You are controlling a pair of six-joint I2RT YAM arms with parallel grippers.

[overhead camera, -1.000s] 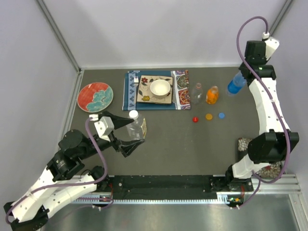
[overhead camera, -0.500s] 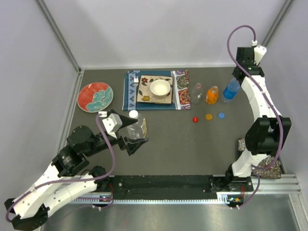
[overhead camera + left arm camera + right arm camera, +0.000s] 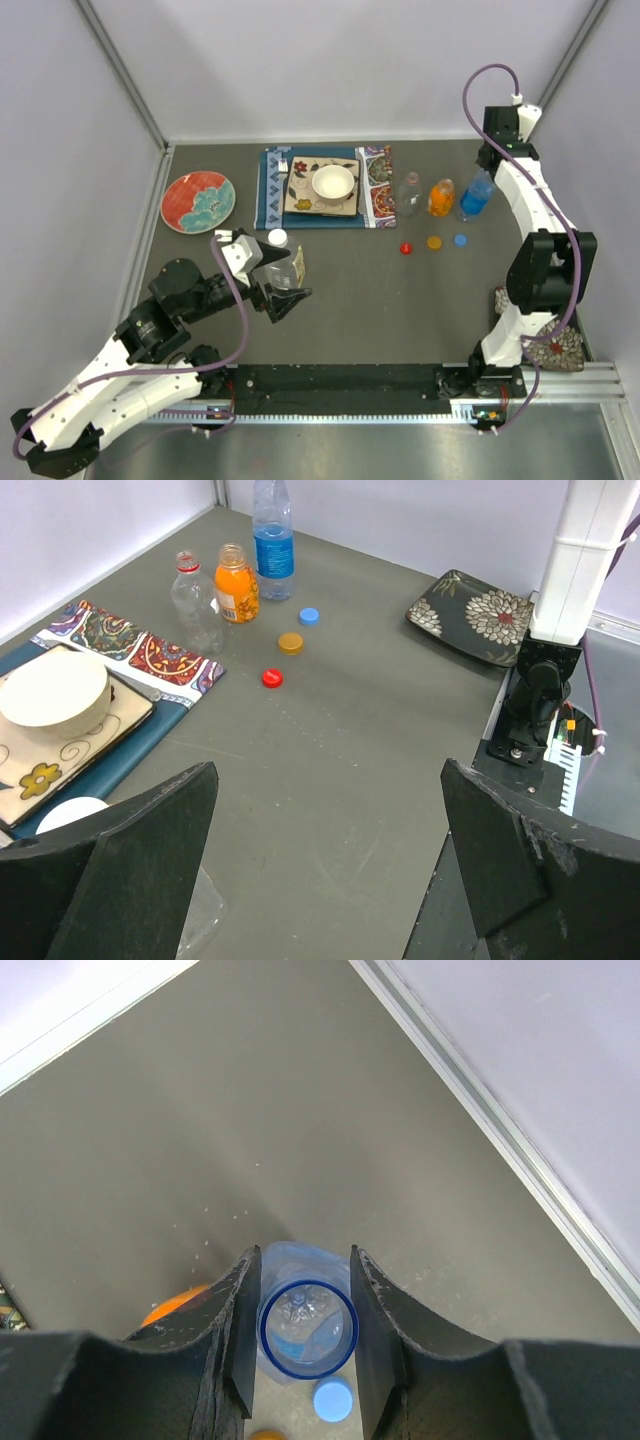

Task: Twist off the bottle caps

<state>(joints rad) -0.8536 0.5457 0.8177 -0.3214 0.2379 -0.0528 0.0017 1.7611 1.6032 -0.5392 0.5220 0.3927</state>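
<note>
Overhead and wrist views of the counter (image 3: 400,320) with four bottles and their caps. The left tool (image 3: 328,770), toward the near-left corner, stands wide open. The wide clear bottle (image 3: 284,268) stands beside one of its fingers (image 3: 130,860), and contact cannot be told. This bottle still wears the white cap (image 3: 277,237). The right tool (image 3: 303,1255), toward the far-right corner, is narrowed around the blue bottle (image 3: 476,195), one finger (image 3: 240,1320) close on each side of its open, capless mouth. Just beside it, along the far edge, stand the orange bottle (image 3: 441,197) and then the slim clear bottle (image 3: 409,193), both uncapped and together forming a short row. Three loose caps lie on the counter just nearer than this row: the red cap (image 3: 405,248), the orange cap (image 3: 434,242) and the blue cap (image 3: 460,240), near one another but not touching. At the middle of the far edge a white bowl (image 3: 333,183) sits on a patterned tray (image 3: 300,200), which lies on a blue cloth (image 3: 270,200). A red plate (image 3: 198,200) lies near the left edge. A dark flowered plate (image 3: 480,615) lies near the right edge, by the base of the right arm.
</note>
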